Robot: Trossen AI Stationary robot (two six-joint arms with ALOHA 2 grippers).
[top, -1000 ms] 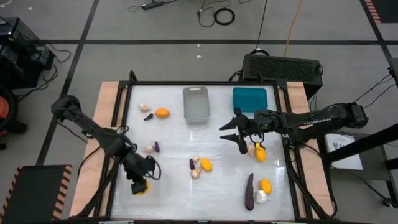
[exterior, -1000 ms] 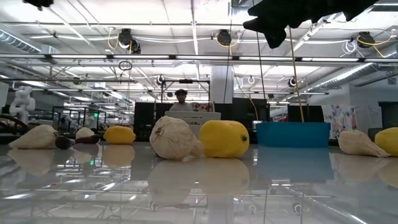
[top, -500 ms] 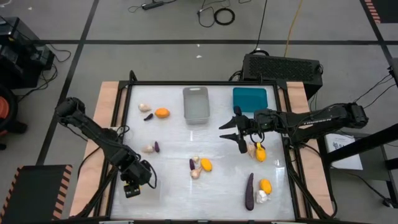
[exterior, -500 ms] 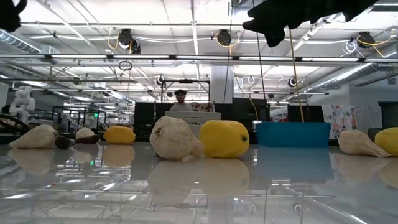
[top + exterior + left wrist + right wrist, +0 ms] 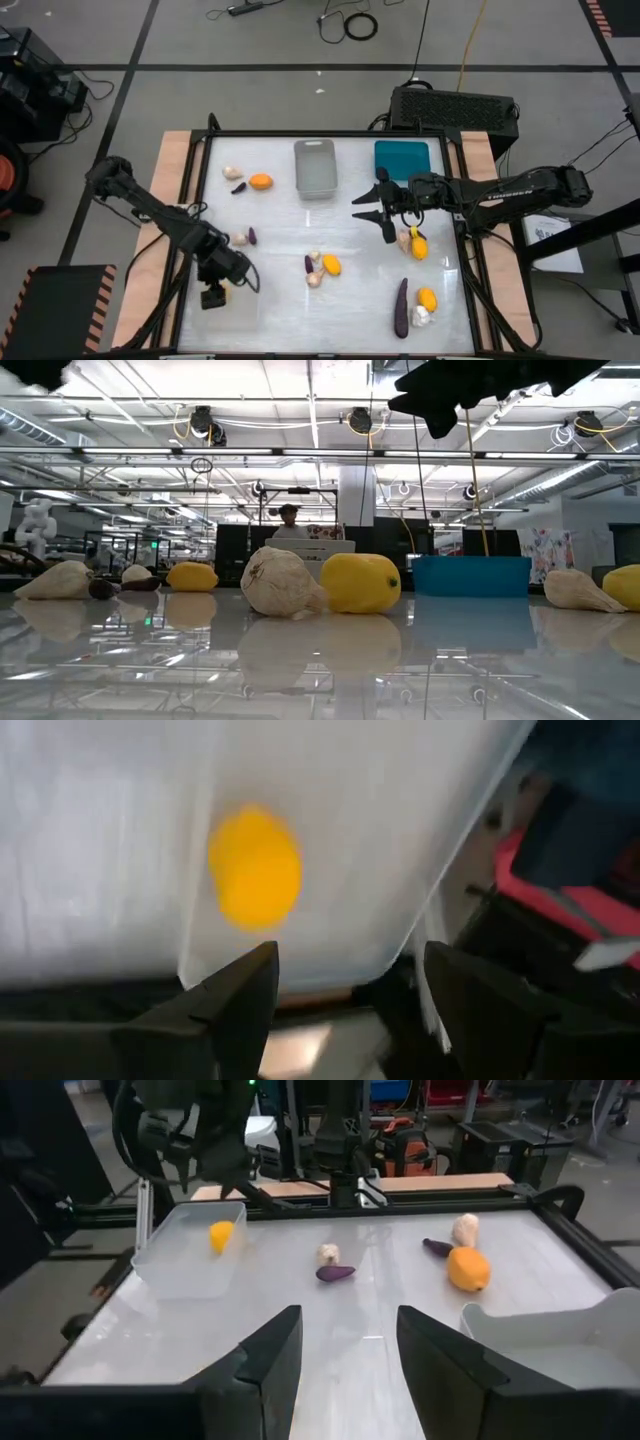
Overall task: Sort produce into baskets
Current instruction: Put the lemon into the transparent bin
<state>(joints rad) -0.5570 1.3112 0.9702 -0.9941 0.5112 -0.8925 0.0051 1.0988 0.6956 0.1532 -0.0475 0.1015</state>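
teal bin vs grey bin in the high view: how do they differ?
Colour: the teal bin is opaque teal; the grey bin is pale and translucent. Place: the teal bin sits near the table's back right corner, the grey bin near the back middle. Shape in view: the grey bin looks longer front to back, the teal bin squatter. Shared: both are rectangular, upright, open-topped, and show no produce inside.

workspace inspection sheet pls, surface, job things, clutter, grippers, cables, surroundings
surface: glossy white table, wooden side edges.
job's things: yellow fruit inside clear bin; grey bin and teal bin at far edge; loose fruits, garlic bulbs, long eggplant scattered.
clutter: nothing seen.
grippers: left gripper open over clear bin; right gripper open, hovering mid-table.
cables: on floor beyond table.
surroundings: black perforated box; person far behind in low view.
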